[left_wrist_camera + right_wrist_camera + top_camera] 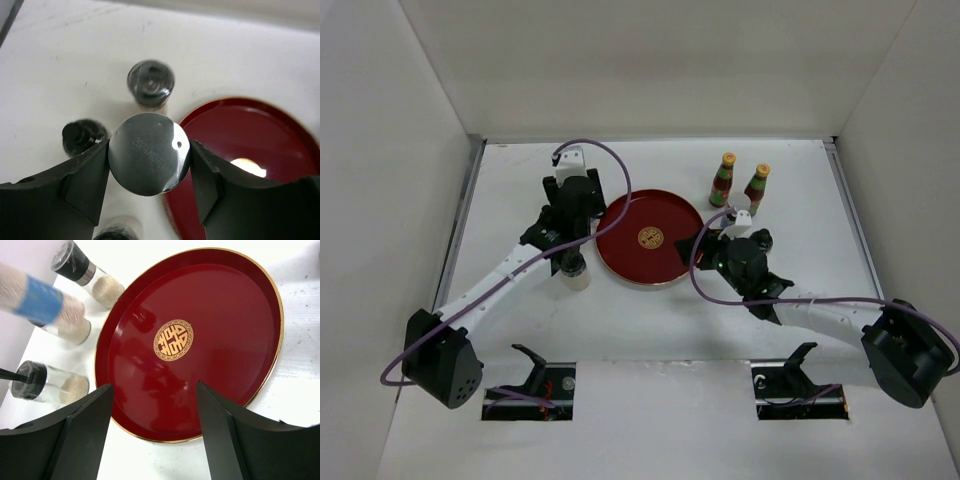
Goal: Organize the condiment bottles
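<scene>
While the left fingers [82, 182] are clenching on the short pale spice jar with the round silver lid [149, 152], the jar is up in the air near the left rim of the round red tray [250, 125]. The right fingers [82, 432] are hanging released above the tray, grasping nothing.

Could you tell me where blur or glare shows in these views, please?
Left wrist: the silver lid between the fingers is sharp, the dark lids behind soft, and glare spots the tray. Right wrist: a blue-banded shape at upper left is smeared. Top: even light.
</scene>
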